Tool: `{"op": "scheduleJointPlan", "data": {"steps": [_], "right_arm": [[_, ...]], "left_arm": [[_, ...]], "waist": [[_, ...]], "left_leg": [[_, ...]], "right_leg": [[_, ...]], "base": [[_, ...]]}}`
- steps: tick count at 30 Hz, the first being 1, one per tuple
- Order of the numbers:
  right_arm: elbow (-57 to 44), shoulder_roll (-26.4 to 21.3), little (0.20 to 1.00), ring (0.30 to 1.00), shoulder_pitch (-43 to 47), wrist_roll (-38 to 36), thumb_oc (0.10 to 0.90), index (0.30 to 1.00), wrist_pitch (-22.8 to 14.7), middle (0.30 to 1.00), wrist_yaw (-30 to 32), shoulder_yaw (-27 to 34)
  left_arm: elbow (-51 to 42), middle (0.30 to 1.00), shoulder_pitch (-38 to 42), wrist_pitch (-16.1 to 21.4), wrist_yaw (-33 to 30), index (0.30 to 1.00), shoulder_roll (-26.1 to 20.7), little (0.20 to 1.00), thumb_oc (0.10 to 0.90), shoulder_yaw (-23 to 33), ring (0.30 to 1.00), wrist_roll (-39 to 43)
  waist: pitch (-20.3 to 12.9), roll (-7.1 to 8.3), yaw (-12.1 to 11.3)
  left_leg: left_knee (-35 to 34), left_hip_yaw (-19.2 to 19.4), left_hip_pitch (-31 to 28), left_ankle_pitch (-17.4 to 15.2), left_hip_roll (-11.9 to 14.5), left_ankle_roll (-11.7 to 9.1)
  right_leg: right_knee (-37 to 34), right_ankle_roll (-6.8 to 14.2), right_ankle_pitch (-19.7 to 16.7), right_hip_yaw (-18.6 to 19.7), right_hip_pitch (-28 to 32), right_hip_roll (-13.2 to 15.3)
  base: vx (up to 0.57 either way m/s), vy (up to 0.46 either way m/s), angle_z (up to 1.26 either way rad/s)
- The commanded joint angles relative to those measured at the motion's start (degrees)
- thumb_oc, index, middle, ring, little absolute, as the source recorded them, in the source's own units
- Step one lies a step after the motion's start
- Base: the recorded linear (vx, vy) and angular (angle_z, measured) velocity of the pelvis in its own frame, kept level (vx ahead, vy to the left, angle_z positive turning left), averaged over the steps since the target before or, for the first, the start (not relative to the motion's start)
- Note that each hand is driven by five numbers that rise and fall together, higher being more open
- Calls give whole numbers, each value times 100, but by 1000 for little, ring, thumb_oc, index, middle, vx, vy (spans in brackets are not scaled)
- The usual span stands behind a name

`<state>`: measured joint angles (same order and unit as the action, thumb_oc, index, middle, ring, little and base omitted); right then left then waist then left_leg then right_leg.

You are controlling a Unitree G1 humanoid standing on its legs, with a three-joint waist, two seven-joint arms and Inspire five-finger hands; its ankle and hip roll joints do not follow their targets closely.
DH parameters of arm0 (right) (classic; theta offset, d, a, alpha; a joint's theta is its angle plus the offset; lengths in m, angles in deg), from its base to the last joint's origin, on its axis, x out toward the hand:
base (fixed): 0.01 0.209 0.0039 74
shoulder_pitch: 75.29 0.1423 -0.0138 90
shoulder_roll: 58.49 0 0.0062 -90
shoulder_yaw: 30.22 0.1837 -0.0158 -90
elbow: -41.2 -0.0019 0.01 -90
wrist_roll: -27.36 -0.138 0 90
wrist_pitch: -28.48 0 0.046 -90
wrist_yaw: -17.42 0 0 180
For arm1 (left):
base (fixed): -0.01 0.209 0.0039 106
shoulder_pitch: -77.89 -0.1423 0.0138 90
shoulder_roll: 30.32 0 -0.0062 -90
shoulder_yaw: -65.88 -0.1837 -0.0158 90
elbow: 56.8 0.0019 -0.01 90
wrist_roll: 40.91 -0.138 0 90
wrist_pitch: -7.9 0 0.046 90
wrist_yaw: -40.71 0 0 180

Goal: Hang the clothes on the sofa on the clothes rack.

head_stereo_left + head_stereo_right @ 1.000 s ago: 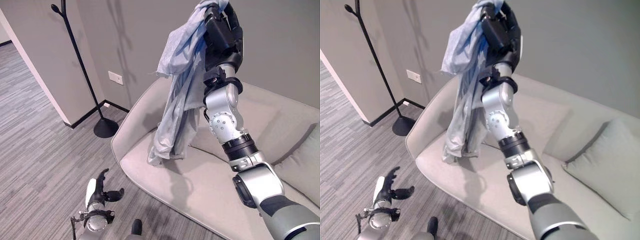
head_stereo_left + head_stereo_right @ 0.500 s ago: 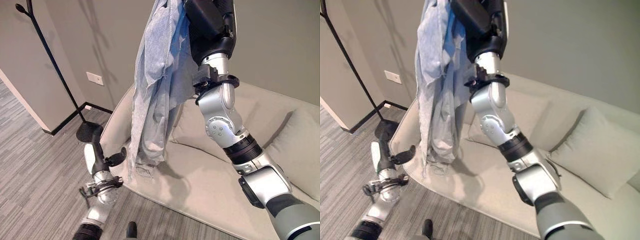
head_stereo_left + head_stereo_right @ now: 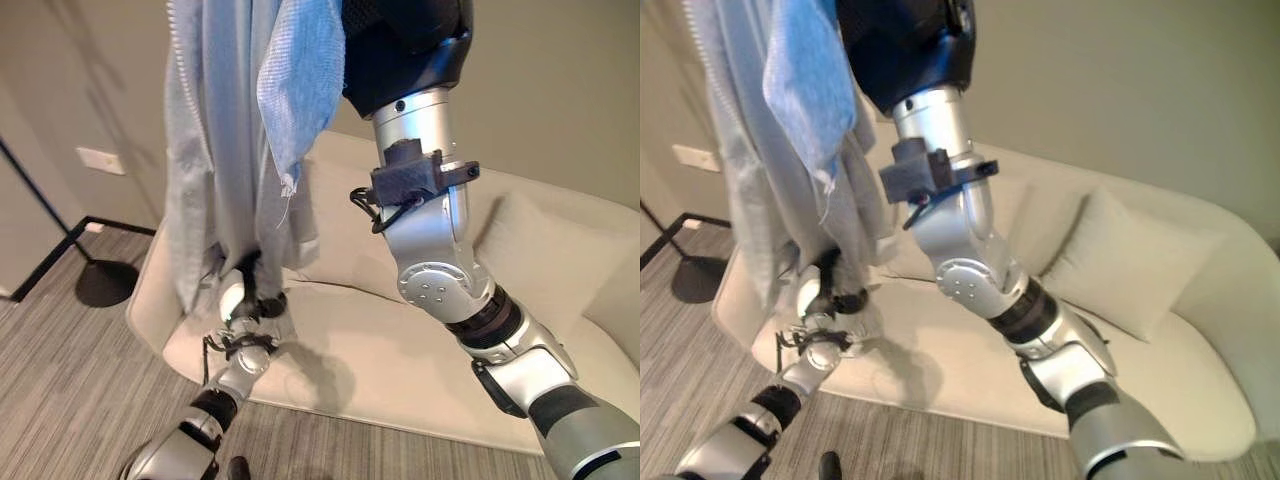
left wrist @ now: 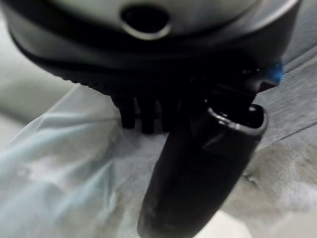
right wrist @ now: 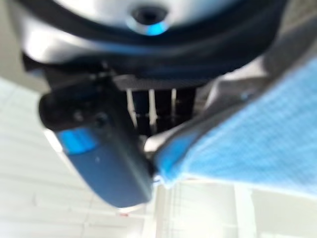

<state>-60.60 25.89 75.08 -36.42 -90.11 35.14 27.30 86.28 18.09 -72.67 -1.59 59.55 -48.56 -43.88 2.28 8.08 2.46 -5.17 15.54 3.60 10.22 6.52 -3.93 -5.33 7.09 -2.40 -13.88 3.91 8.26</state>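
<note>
Fingers and thumb of the right hand (image 5: 106, 163) pinch a light blue garment (image 3: 235, 130) held high over the pale sofa (image 3: 560, 260), cloth hanging to the left hand (image 3: 245, 300) (fingers buried in its lower folds, grip unclear), the clothes rack's base (image 3: 105, 282) on the floor beside the sofa.

Garment (image 3: 225, 150) top cut off; rack (image 3: 95, 280) pole too (base visible).

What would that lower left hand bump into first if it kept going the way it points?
Most likely the garment itself: the left hand points roughly level into its hanging lower folds, and its fingers already look pressed into the cloth. The sofa lies behind, though depth is hard to judge.
</note>
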Motion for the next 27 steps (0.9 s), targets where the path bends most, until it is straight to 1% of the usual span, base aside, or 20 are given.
{"op": "scheduleJointPlan", "data": {"steps": [1,2,3,4,5,6,7,9,10,12,15,18,21,22,25,27], "right_arm": [[-89,-97,300,300,572,212,400,300,-1038,300,-137,452],[-108,-369,300,300,419,252,400,300,-1110,300,-20,537],[-112,-448,300,300,362,265,400,300,-1111,300,18,583],[-126,-618,300,300,251,275,400,300,-1118,300,51,708],[-38,-856,300,300,139,290,400,300,-1104,300,73,911],[-1,-910,300,300,114,281,400,300,-1097,300,69,948],[79,-1063,300,300,103,248,400,300,-1067,300,88,1038],[97,-1090,300,300,84,250,400,300,-1054,300,99,1076],[147,-1108,300,300,54,197,400,300,-1032,300,88,1100],[146,-1134,300,300,30,127,400,300,-1014,300,39,1068],[65,-1270,300,300,-47,64,400,300,-992,300,-98,976],[-260,-1606,300,300,-332,-67,400,300,-864,300,-514,886],[-333,-1763,300,300,-456,1,400,300,-763,300,-577,887],[-334,-1761,300,300,-455,2,400,300,-763,300,-577,885],[-399,-1942,300,300,-633,54,400,300,-641,300,-706,905],[-419,-1998,300,300,-695,59,400,300,-610,300,-744,915]], "left_arm": [[232,300,285,94,-649,300,15,300,400,185,300,93],[-230,300,-5,124,-975,300,-249,300,400,552,300,125],[-460,300,-137,129,-1065,300,-353,300,400,678,300,50],[-1036,300,-448,115,-1257,300,-594,300,400,926,300,-166],[-1793,300,-879,-13,-1350,300,-981,300,400,1175,300,-716],[-1982,300,-1026,-63,-1349,300,-1081,300,400,1262,300,-866],[-2385,300,-1345,-155,-1362,300,-1303,300,400,1561,300,-1160],[-2464,300,-1401,-169,-1357,300,-1331,300,400,1645,300,-1182],[-2588,300,-1540,-216,-1430,300,-1401,300,400,1912,300,-1147],[-2575,300,-1571,-280,-1497,300,-1507,300,400,2113,300,-1133],[-2558,300,-1535,-370,-1651,300,-1807,300,400,2437,300,-1106],[-2832,300,-1682,-529,-1968,300,-2552,300,400,3357,300,-1151],[-3267,300,-1828,-586,-2053,300,-2827,300,400,3830,300,-1252],[-3274,300,-1836,-589,-2051,300,-2826,300,400,3836,300,-1254],[-3587,300,-2061,-661,-2133,300,-3088,300,400,4269,300,-1528],[-3730,300,-2143,-698,-2105,300,-3150,300,400,4374,300,-1629]], "waist": [[-710,-118,-262],[-704,-114,-315],[-707,-109,-343],[-693,-97,-404],[-679,-79,-491],[-684,-72,-501],[-669,-66,-579],[-668,-67,-599],[-673,-72,-638],[-683,-80,-662],[-688,-118,-681],[-689,-233,-731],[-696,-286,-760],[-698,-286,-757],[-701,-333,-823],[-705,-335,-824]], "left_leg": [[48,-303,-109,-696,113,-133],[56,-261,-127,-694,138,-142],[55,-262,-131,-694,144,-144],[55,-280,-136,-695,159,-151],[54,-314,-137,-689,183,-167],[53,-332,-138,-685,191,-174],[46,-376,-130,-675,211,-194],[45,-392,-125,-669,216,-199],[42,-425,-116,-657,221,-213],[38,-444,-111,-643,227,-223],[40,-462,-105,-629,239,-243],[44,-489,-109,-614,246,-280],[44,-506,-97,-618,226,-281],[44,-507,-96,-618,225,-281],[40,-501,-94,-653,181,-257],[41,-500,-94,-667,165,-248]], "right_leg": [[99,89,179,-224,-238,31],[101,90,185,-213,-235,24],[97,87,193,-218,-224,21],[98,81,210,-249,-203,14],[89,75,235,-290,-163,-6],[85,72,242,-304,-148,-11],[82,63,269,-356,-122,-40],[83,61,275,-374,-115,-45],[86,48,299,-414,-92,-67],[86,36,320,-432,-66,-84],[95,30,345,-459,-48,-93],[111,39,371,-533,-11,-100],[86,61,348,-546,-3,-81],[85,61,347,-546,-3,-81],[62,101,309,-567,-4,-37],[60,113,296,-571,-6,-20]], "base": [[25,10,-61],[26,-8,-49],[17,-32,-44],[6,-54,-24],[2,-58,-4],[-10,-64,19],[-8,-36,29],[-12,-35,29],[-16,-40,14],[-6,-19,3],[-4,-11,1],[-9,-26,1],[0,0,0],[0,0,0],[-20,34,4],[-7,44,5]]}}
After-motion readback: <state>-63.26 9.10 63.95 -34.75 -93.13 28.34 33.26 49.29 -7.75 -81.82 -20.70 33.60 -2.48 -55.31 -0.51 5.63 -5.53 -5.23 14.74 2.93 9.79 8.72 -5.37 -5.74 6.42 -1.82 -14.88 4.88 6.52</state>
